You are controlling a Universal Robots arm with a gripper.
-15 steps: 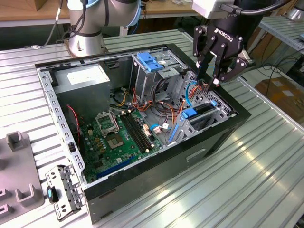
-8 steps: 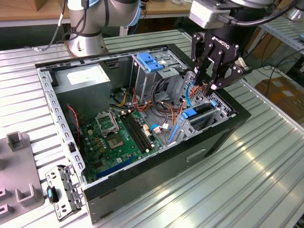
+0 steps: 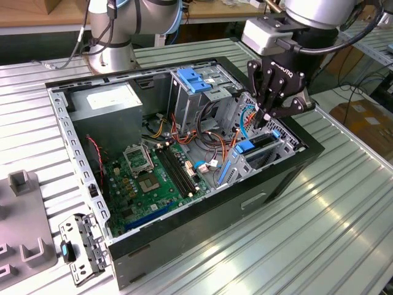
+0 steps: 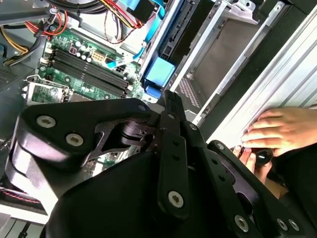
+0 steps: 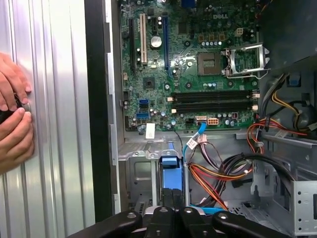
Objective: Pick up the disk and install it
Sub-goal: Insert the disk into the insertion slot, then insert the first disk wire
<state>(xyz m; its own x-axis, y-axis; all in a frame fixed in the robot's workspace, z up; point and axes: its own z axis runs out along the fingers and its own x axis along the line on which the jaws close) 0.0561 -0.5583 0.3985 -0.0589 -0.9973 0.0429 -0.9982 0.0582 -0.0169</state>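
One claw (image 3: 265,120), pinched closed, above disk (image 3: 247,147), seated in bay (image 3: 241,168)

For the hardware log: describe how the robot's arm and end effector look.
The arm is silver-grey tubing with pale blue joint caps. A black cable loops beside its wrist, where a light grey box is mounted. The end effector is matt black, built of jointed bars with silver pivot pins, and carries white lettering on its body.

Ribbed bare metal, faintly glossy, seen on tabletop (image 3: 344,203). Matt black finish noted on computer case (image 3: 184,241) and gripper (image 3: 264,119). Smooth blue plastic seen framing disk (image 3: 245,146).
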